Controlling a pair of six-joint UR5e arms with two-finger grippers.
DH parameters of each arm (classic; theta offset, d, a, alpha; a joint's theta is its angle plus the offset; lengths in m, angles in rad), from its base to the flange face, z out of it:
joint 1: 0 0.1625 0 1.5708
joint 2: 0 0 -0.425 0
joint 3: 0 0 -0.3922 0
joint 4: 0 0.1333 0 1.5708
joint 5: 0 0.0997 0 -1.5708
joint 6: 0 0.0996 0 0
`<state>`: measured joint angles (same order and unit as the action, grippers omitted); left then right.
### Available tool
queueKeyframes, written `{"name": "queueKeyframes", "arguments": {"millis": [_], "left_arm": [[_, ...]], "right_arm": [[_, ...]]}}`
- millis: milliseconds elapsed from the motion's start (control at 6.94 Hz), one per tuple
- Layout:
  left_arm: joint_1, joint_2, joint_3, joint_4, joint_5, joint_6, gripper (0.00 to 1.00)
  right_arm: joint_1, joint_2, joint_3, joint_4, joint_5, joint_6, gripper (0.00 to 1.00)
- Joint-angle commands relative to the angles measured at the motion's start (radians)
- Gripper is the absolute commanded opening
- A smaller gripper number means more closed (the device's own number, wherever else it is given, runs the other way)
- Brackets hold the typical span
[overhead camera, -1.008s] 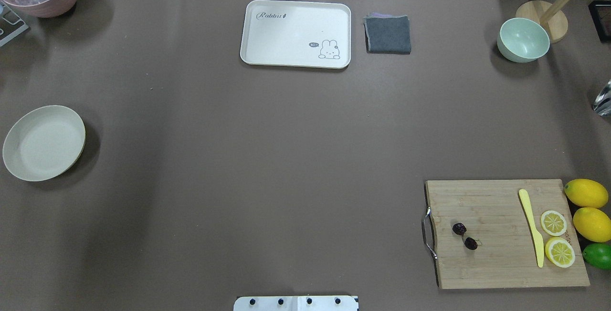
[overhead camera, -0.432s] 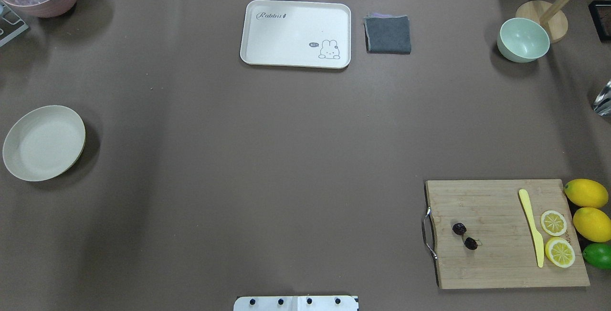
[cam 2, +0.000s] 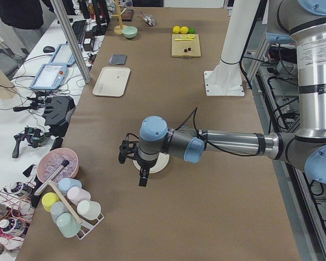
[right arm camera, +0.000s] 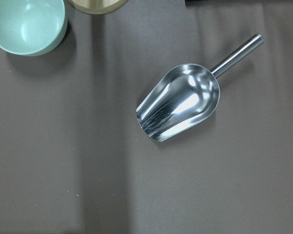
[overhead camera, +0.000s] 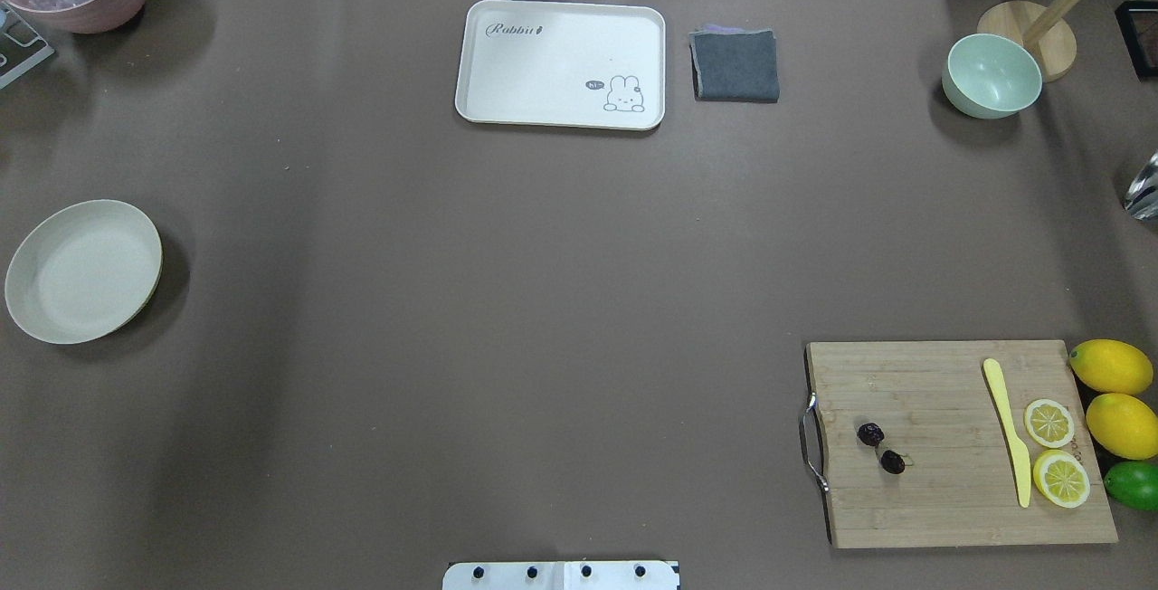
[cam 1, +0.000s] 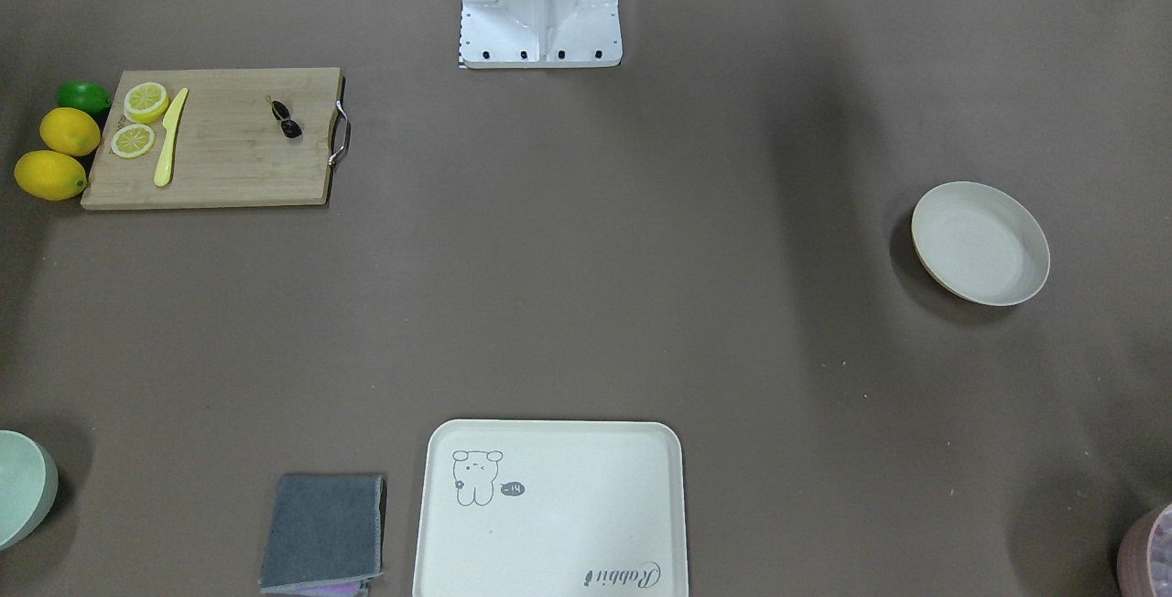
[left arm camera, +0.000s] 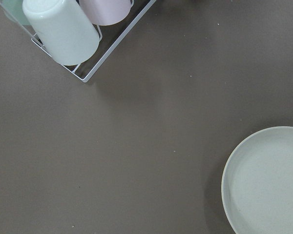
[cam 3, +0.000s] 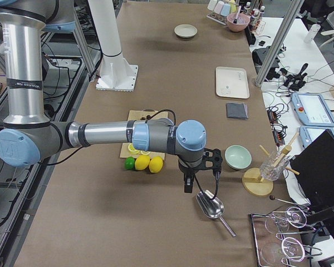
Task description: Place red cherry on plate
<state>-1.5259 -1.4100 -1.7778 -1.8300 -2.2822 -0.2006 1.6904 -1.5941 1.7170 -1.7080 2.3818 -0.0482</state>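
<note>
Wooden board (overhead camera: pixel 941 499) holds red cherry (overhead camera: pixel 870 433), plate (overhead camera: pixel 83 271) well apart

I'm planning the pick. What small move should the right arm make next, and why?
Probably move the right tool over the cutting board, above the red cherry. The cherry lies on the board near its metal handle, while the tool hangs beyond the lemons, by the metal scoop.

Observed: left arm (cam 2: pixel 228 144) extended, forearm level, wrist turned down, left gripper (cam 2: pixel 143 177) pointing downward. Same posture for right arm (cam 3: pixel 100 133), right gripper (cam 3: pixel 187 184) pointing downward. Jaw opening of either gripper cannot be determined
</note>
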Motion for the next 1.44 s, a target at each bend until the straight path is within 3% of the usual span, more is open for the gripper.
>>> {"name": "queueKeyframes", "arguments": {"millis": [0,1296], "left_arm": [[0.000,0.000,0.004,0.000,0.001,0.001,0.98],[0.000,-0.010,0.018,0.000,0.000,-0.002,0.98]], "right_arm": [[0.000,-0.004,0.001,-0.001,0.001,-0.001,1.00],[0.000,-0.004,-0.001,0.001,-0.003,0.001,1.00]]}}
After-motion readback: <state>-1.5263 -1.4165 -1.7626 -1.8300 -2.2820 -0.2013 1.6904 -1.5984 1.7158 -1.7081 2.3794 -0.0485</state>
